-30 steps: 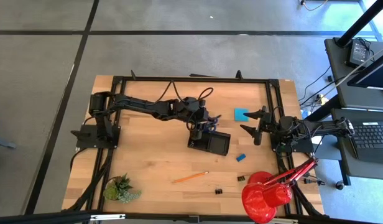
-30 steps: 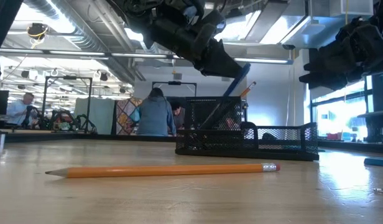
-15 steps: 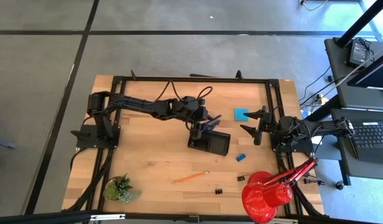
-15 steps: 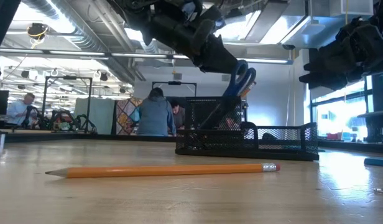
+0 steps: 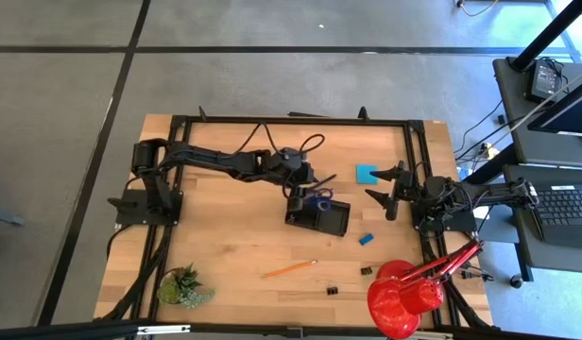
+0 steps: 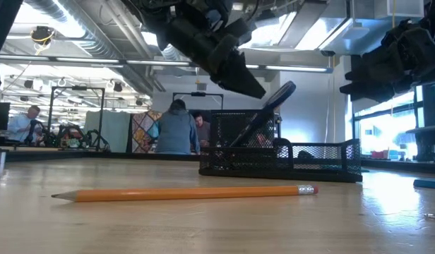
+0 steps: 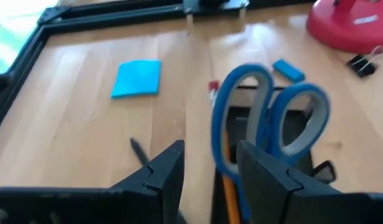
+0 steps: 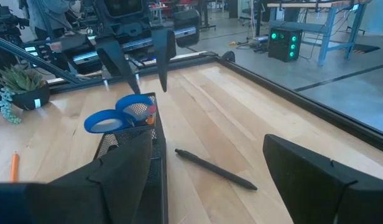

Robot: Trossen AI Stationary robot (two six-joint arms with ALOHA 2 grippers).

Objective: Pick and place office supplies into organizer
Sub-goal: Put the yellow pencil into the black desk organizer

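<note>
Nearest, along the front edge: a green plant (image 5: pixel 182 285) at left, a red desk lamp (image 5: pixel 402 295) at right, neither for sorting. Just beyond, small black binder clips (image 5: pixel 333 288) right of centre, and an orange pencil (image 5: pixel 291 269) lying flat near the middle. Pencil probably light, stiff and apt to roll; best pinched across the shaft near its middle, jaws square to its length. Clips likely hard and slippery; best gripped across the folded body, not the wire loops.

Farther on, a tiny blue eraser (image 5: pixel 366 239) at right, just short of the organizer (image 5: pixel 333 225). Probably soft, grippy and easy to nudge aside, so worth a straight descent.

Mid-table, the organizer itself, with blue-handled scissors (image 7: pixel 217 130) standing tilted in its left compartment, handles up, beside an orange pencil already inside. Directly above, the left gripper (image 5: pixel 302 192), jaws apart, holding nothing, clear of the handles.

Out to the right, the right gripper (image 5: pixel 390 186) hovering, jaws spread wide and empty. On the wood near it, a black pen (image 8: pixel 213 168): smooth, rigid, best taken mid-barrel.

Farthest, a square blue note pad (image 5: pixel 368 174): thin and flat, awkward from above, likely needing an edge grip.
</note>
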